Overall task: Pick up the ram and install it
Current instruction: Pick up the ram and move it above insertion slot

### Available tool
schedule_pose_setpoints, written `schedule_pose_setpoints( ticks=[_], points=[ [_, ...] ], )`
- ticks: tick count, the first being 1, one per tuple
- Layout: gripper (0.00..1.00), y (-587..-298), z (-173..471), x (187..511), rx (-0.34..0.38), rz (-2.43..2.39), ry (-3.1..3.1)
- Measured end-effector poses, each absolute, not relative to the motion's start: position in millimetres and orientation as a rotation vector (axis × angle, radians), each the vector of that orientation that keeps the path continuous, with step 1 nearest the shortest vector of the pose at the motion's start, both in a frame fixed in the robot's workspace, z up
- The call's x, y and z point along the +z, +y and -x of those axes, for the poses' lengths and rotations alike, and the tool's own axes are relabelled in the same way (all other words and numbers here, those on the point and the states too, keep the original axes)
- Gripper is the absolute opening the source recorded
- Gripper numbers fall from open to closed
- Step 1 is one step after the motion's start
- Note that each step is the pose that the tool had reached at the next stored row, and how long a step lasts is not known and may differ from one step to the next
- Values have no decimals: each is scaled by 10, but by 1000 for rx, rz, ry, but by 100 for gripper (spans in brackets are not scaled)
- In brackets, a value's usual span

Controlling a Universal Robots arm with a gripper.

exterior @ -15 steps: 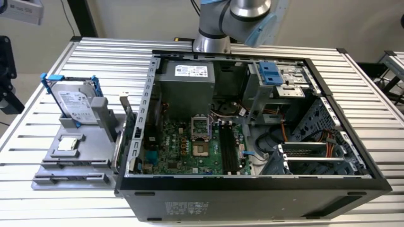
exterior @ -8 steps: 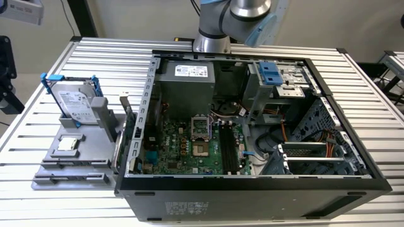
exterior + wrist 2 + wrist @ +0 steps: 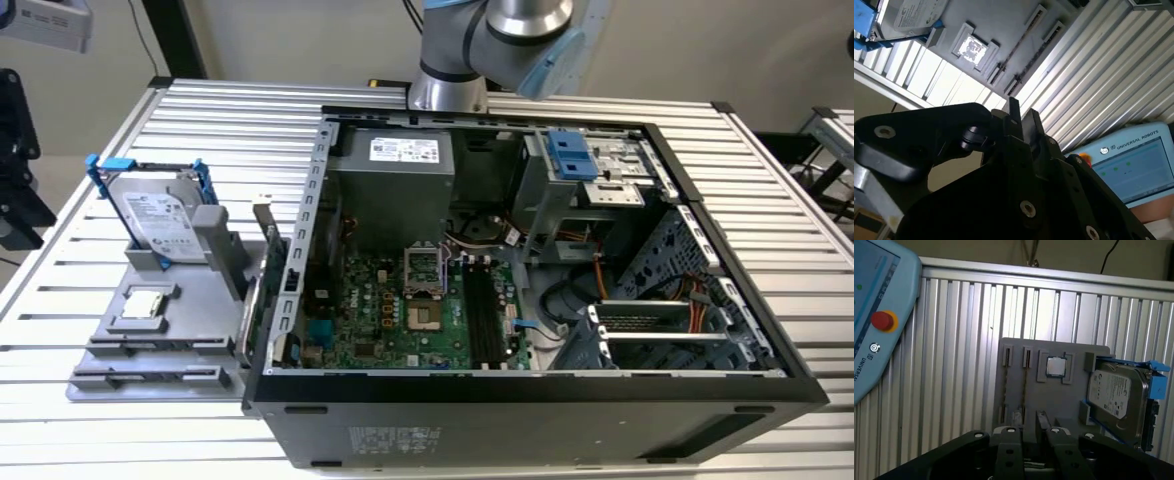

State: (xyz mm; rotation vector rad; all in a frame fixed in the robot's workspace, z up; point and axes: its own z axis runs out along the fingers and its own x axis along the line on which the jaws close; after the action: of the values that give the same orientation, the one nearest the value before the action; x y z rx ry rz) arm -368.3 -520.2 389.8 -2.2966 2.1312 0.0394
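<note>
The ram [image 3: 1025, 385] shows edge-on as a thin dark stick. It stands in the slot of the grey fixture [image 3: 1054, 347] nearer the small square processor chip [image 3: 1056, 367]. My gripper [image 3: 1029, 419] hangs high above the table, well clear of the fixture and short of its near edge. In the second wrist view the gripper [image 3: 1023, 114] has its two dark fingertips [image 3: 1014, 107] a narrow gap apart with nothing between them. The exterior view has the fixture [image 3: 160, 330] on the exterior view's left of the open computer case [image 3: 534, 400]. The long dark memory slots [image 3: 486, 315] lie on the case's green motherboard.
A silver hard drive [image 3: 160, 222] in a blue frame stands upright at the fixture's far end. The arm's base [image 3: 447, 90] is mounted behind the case. A teach pendant [image 3: 874, 315] with a red button is held up over the edge of the slatted aluminium table [image 3: 801, 200].
</note>
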Motion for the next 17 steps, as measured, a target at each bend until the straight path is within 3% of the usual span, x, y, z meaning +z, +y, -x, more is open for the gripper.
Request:
schedule_pose_setpoints(
  ticks=[17],
  points=[
    [100,-5187,3683,3785,44,2266,2164]
  ],
)
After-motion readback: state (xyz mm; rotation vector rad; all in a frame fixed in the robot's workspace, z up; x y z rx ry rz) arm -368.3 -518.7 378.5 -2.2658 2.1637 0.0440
